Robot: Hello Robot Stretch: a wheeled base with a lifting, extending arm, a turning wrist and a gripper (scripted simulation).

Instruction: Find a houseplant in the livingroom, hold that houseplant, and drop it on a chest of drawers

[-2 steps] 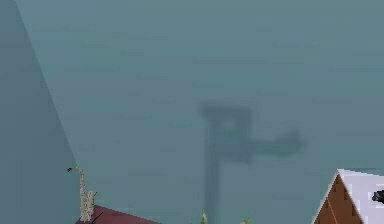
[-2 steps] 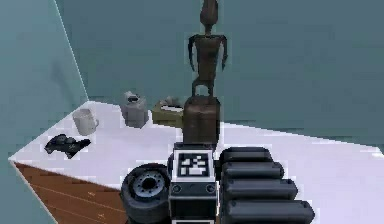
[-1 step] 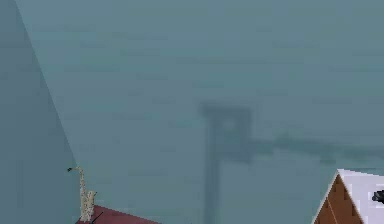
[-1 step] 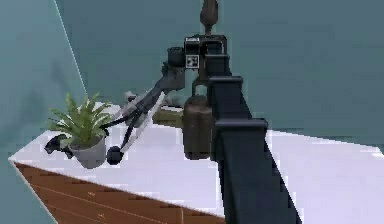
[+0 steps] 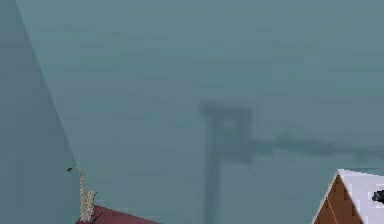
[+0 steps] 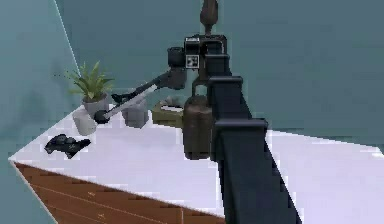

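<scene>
Where the arm side view gets busy, in its upper left, a leafy green houseplant in a pale grey pot [image 6: 90, 85] stands on the white top of a brown wooden chest of drawers [image 6: 140, 162], near the top's far left corner by the teal wall [image 6: 300, 60]. The dark square arm [image 6: 240, 150] climbs from the bottom edge just right of centre. At its far end sit two small white squares with black marks [image 6: 191, 55]; those marks are too small to read as writing, fwiw. From there the gripper [image 6: 119, 98] slants down and left, its thin dark fingers [image 6: 140, 90] ending right beside the plant's pot. Can't tell whether it touches the pot. Can't tell whether the fingers are apart or together either, or whether they've got anything, since stuff stands on the top right behind them.

Other bits on that white top:
- a small grey cup-like pot [image 6: 135, 116] just right of the plant
- a low olive boxy thing [image 6: 168, 117] next to it
- a tall dark brown bottle-shaped vase [image 6: 198, 125] right against the arm's left side in the picture
- a small black lumpy object [image 6: 66, 145] near the left edge

A brown knob-shaped thing [image 6: 208, 12] pokes up at top centre.

In the forward view, the lower right corner has a white-topped brown furniture corner [image 5: 350, 190] with something dark [image 5: 378, 196] on it. The lower left has a reddish surface [image 5: 115, 215] with a thin pale spiky thing [image 5: 86, 200].
</scene>
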